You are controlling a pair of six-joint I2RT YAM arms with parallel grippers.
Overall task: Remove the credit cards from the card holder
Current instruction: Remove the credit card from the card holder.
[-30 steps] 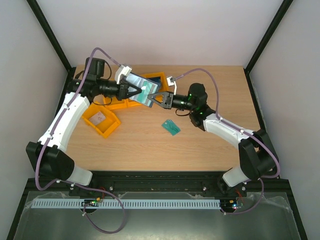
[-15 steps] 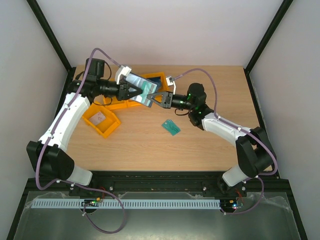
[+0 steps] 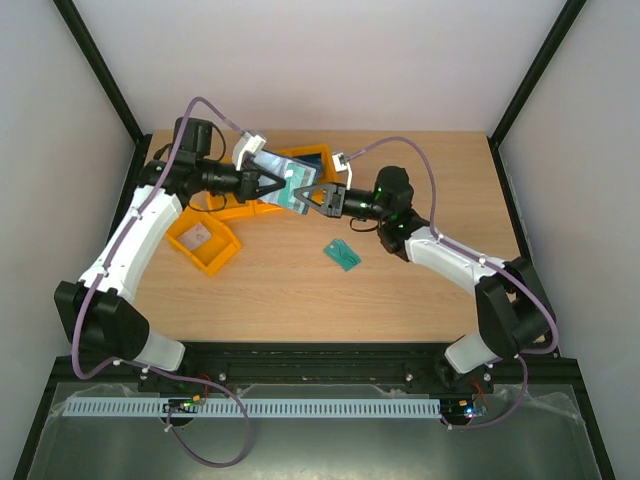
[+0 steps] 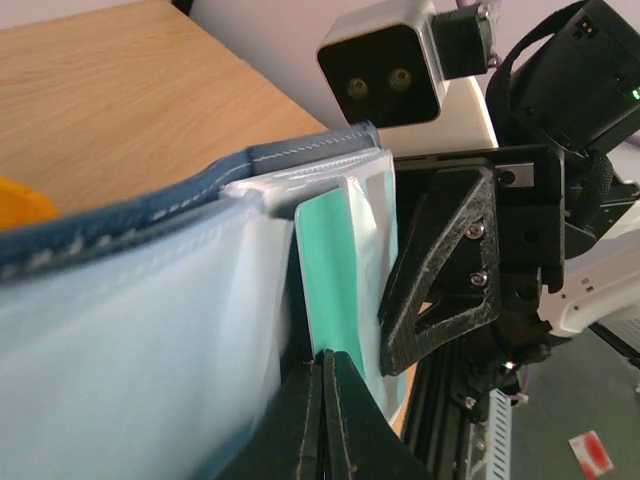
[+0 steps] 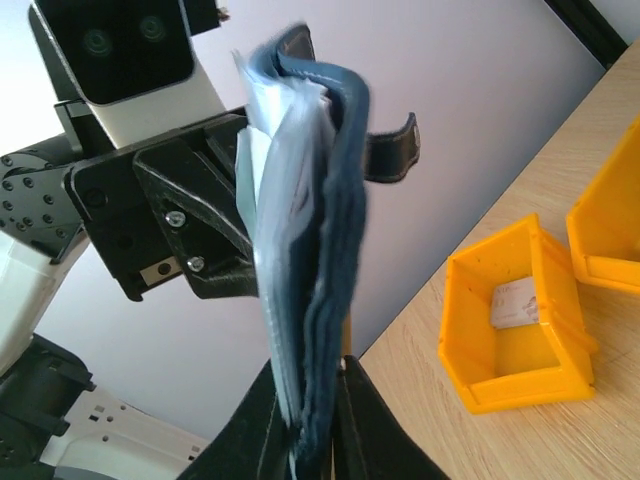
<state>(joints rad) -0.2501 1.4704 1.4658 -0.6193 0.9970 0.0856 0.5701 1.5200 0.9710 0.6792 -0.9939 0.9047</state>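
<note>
Three orange bins [image 3: 220, 259] sit far left. The nearest holds one pale card [image 3: 198, 233], the far one something dark blue, and the third is mostly hidden from you. A small stack of teal cards [image 3: 343, 254] lies loose on the table [image 3: 420, 300]. The card holder [image 3: 280, 168] is held in the air between your tools, with the left gripper [image 3: 280, 186] pinched tight on it and the right gripper opening at it. One green credit card [image 4: 335, 270] shows in a clear sleeve.

Dark navy card holder [image 3: 283, 183] with stitched edge, opened, pale blue-grey inside with clear sleeves. Held up off the table on edge, tilted, toward 11 o'clock of the tabletop. Clasp tab [image 5: 392, 148] sticking out sideways. One green credit card [image 4: 335, 265] upright in a sleeve; other cards not distinguishable.
</note>
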